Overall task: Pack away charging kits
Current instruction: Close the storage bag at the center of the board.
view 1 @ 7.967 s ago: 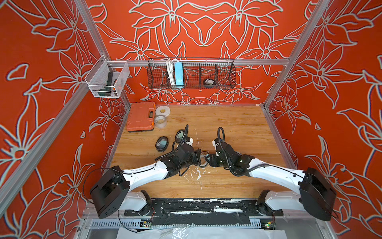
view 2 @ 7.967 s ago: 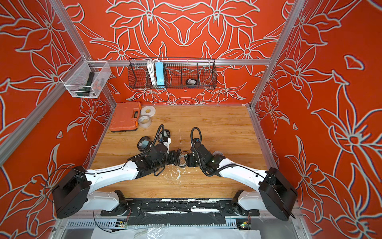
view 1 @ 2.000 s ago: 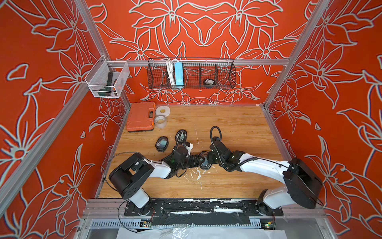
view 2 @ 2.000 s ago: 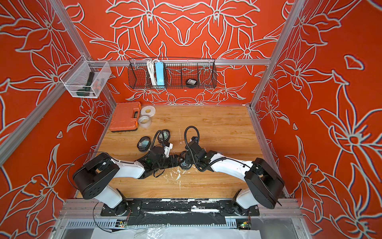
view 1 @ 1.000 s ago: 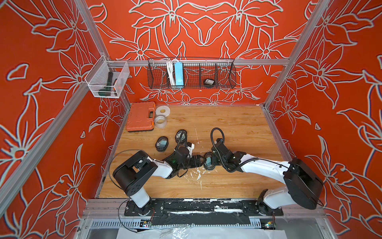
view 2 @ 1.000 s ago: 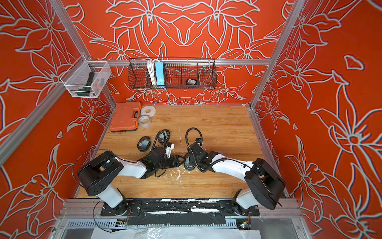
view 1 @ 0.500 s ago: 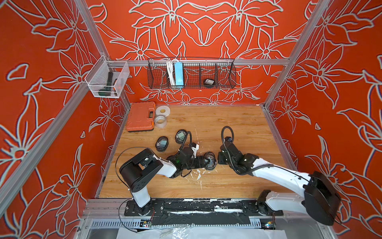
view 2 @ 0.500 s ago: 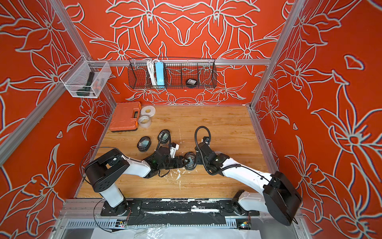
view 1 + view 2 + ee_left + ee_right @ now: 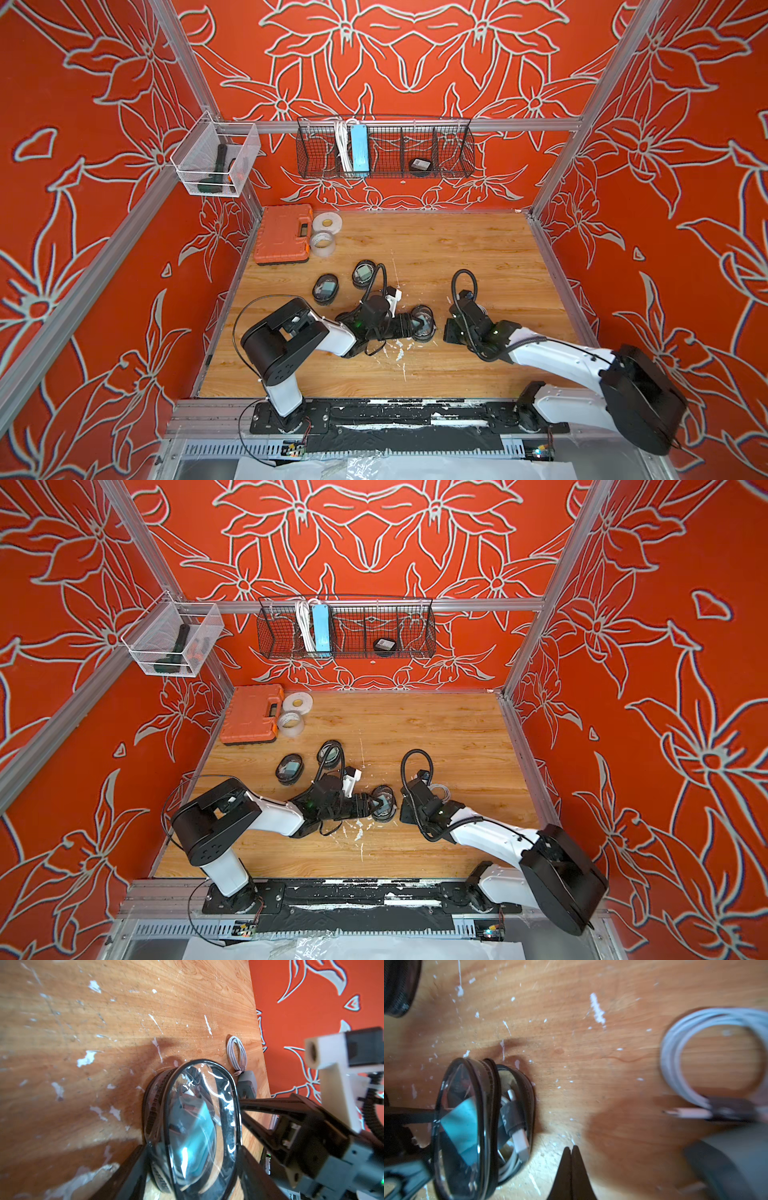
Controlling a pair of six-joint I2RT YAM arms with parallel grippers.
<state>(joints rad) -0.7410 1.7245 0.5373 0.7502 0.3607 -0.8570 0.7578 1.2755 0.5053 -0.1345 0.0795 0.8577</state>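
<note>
Kit: a teal plug (image 9: 460, 1124) and a white cable (image 9: 517, 1126) sit inside the clear case (image 9: 197, 1126), which stands ajar.
Case: on the table (image 9: 457, 249), front middle, between my arms.
Left fingers: my left gripper (image 9: 191, 1147) clamps the case, one finger on each side.
Right fingers: my right gripper (image 9: 572, 1149) is pressed together, holding nothing, just beside the case.
Coil: a loose coil (image 9: 671, 1057) lies on the table near my right gripper.

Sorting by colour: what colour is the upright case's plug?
Teal-blue cube plug adapter in the black-rimmed clear case; best in right wrist view.
</note>
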